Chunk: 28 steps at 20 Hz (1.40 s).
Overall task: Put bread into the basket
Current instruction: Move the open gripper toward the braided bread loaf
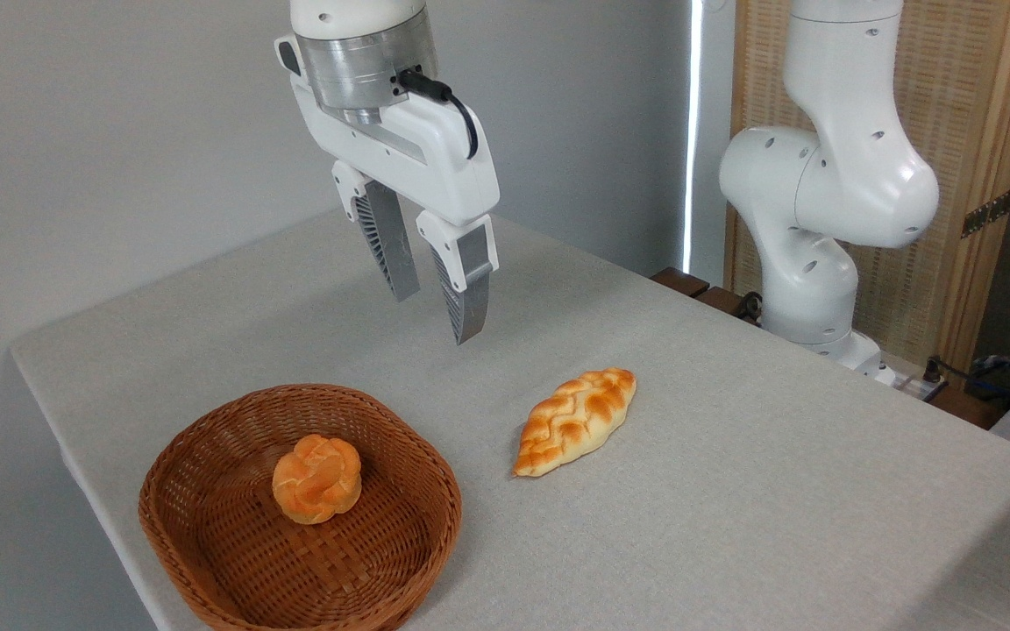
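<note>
No readable writing. Tool (435,307) released, empty, hanging above surface (733,491). Bread (575,421) lies on surface right of basket (207,456), apart; round bun (316,479) inside basket.

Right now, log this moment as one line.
gripper: open, empty, raised | bread: on table | basket: holds round bun | task: pending

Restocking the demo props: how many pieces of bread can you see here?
2. A round bun sits inside the basket; a long braided loaf lies on the table to the basket's right. Nothing appears hidden.
</note>
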### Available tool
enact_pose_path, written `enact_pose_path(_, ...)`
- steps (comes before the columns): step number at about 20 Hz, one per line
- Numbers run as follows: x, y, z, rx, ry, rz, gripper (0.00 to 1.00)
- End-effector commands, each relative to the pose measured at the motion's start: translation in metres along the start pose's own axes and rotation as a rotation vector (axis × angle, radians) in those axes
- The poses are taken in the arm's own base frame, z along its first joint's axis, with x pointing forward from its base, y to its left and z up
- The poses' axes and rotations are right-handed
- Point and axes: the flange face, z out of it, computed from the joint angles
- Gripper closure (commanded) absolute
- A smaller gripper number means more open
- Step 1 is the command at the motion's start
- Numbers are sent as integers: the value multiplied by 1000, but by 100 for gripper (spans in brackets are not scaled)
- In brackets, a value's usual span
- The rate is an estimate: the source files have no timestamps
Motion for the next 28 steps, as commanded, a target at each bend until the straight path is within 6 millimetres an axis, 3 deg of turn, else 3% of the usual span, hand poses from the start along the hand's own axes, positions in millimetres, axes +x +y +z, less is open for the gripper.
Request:
enact_pose_path(1,-15,11,-10,-51,-25,-5,0)
enact_pose_path(23,-9,15,-4,-65,-41,14,0)
enact_pose_path(28,4,36,21,-84,-76,61,0)
